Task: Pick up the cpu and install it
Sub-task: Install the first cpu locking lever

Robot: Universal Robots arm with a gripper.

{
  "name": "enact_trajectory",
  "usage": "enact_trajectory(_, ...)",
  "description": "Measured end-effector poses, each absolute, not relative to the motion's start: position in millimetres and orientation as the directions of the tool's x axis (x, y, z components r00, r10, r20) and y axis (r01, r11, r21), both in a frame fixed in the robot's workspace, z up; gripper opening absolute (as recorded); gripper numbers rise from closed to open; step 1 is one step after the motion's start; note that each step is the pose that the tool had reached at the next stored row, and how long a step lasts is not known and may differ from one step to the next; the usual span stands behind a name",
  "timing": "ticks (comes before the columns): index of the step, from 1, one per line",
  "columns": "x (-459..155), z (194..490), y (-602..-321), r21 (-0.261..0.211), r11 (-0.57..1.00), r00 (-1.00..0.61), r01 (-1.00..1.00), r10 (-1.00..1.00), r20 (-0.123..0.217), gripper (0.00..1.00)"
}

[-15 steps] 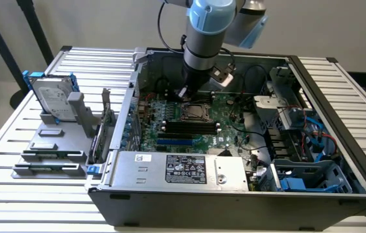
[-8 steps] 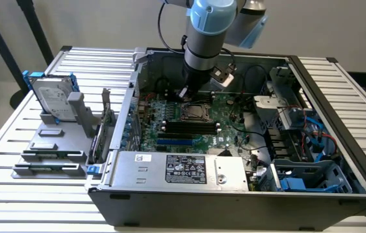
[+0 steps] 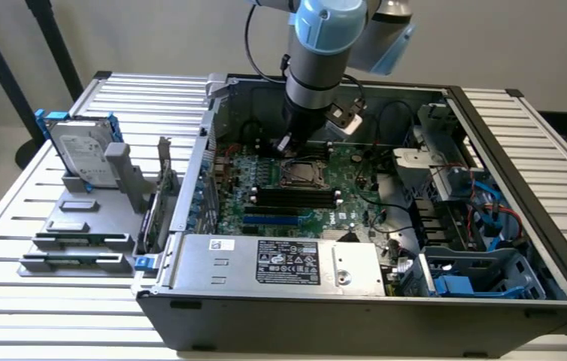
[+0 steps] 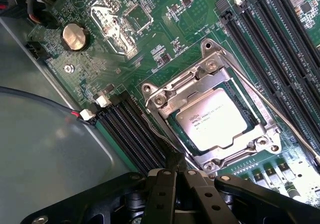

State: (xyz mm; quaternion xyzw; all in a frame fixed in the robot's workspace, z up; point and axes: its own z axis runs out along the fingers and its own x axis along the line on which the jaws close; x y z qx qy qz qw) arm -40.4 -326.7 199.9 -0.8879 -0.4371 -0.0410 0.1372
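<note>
Clenched and empty, the end effector [image 3: 286, 147] is seen hanging inside the open computer case [image 3: 524, 180], just above the green motherboard [image 3: 344, 207] and beside the processor socket [image 3: 301, 172]; in the wrist view its black fingers [image 4: 167, 184] are pressed together with nothing held between them, their tips close to one corner of the socket's metal frame [image 4: 200, 84]; the cpu [image 4: 216, 119] is seen lying flat inside that socket, its silvery printed top facing up, framed by the load plate; a thin wire lever [image 4: 280, 119] is stretched along one side of the frame; black memory slots [image 4: 135, 134] are ranged on two sides of the socket, and a round coin cell [image 4: 75, 36] is seated further off on the board; in the exterior view a power supply [image 3: 283, 263] with a white label is placed along the near edge of the case; on the slatted surface [image 3: 22, 195], at the exterior view's left, a grey holder [image 3: 78, 241] is set with a hard drive in a blue bracket [image 3: 81, 154] stood upright in it.
</note>
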Motion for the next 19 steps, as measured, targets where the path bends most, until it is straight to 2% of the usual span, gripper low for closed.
enact_trajectory(19,-35.4,199.0,-324.1,-0.214,-0.593,0.629,0.776,0.755,0.188,0.11)
